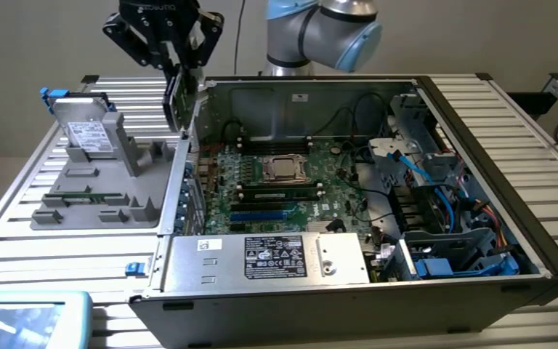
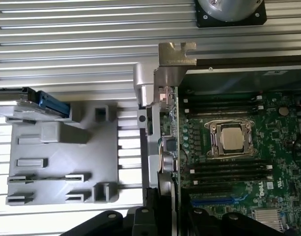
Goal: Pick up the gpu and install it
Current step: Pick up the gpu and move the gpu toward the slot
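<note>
We see the black two-fingered gripper (image 1: 175, 67) (image 2: 165, 209) clamped on the upper edge of the gpu (image 1: 183, 102) (image 2: 163, 147), a flat green circuit card with a silver L-shaped metal bracket (image 2: 175, 63). The card hangs at the far end of the left wall of the open black computer case (image 1: 543, 243), on the exterior view's left. Its long axis runs roughly level, and the bracket end points toward the back, away from the fingers.

We meet the card edge-on, so its black cooler face is hard to make out. The fingers cover its upper edge. We cannot tell whether its lower edge touches the case wall.

Left of the case lies a grey moulded holder tray (image 1: 153, 212), which bears a silver hard drive with a white label (image 1: 90, 136).
</note>
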`<state>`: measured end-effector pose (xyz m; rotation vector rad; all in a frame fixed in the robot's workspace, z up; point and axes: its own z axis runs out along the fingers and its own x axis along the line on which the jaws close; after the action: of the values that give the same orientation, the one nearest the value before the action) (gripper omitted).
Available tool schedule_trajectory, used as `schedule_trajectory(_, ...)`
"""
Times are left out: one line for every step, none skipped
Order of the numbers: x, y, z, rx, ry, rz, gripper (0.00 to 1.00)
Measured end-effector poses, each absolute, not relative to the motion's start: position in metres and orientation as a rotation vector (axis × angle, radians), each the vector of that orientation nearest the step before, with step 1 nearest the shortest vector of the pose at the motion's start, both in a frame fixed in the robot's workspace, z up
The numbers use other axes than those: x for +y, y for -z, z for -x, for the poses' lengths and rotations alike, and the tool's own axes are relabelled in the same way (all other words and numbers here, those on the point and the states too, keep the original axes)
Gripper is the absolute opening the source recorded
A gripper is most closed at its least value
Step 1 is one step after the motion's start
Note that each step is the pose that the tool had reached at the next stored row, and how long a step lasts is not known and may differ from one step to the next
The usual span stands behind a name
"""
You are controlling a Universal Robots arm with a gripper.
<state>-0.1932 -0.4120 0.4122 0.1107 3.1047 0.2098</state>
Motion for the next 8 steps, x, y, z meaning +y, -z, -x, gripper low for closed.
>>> schedule_trajectory(-0.413,-0.412,0.19,3.108,-0.21,-0.111,0.29)
schedule_trajectory(-0.413,-0.412,0.187,3.111,-0.21,-0.111,0.29)
schedule_trajectory(-0.413,-0.412,0.184,3.115,-0.21,-0.112,0.29)
schedule_trajectory(-0.414,-0.412,0.18,3.118,-0.21,-0.113,0.29)
schedule_trajectory(-0.415,-0.412,0.177,3.121,-0.21,-0.113,0.29)
schedule_trajectory(-0.415,-0.412,0.173,3.123,-0.21,-0.113,0.29)
schedule_trajectory(-0.416,-0.412,0.169,3.126,-0.21,-0.114,0.29)
schedule_trajectory(-0.417,-0.412,0.165,3.127,-0.21,-0.114,0.29)
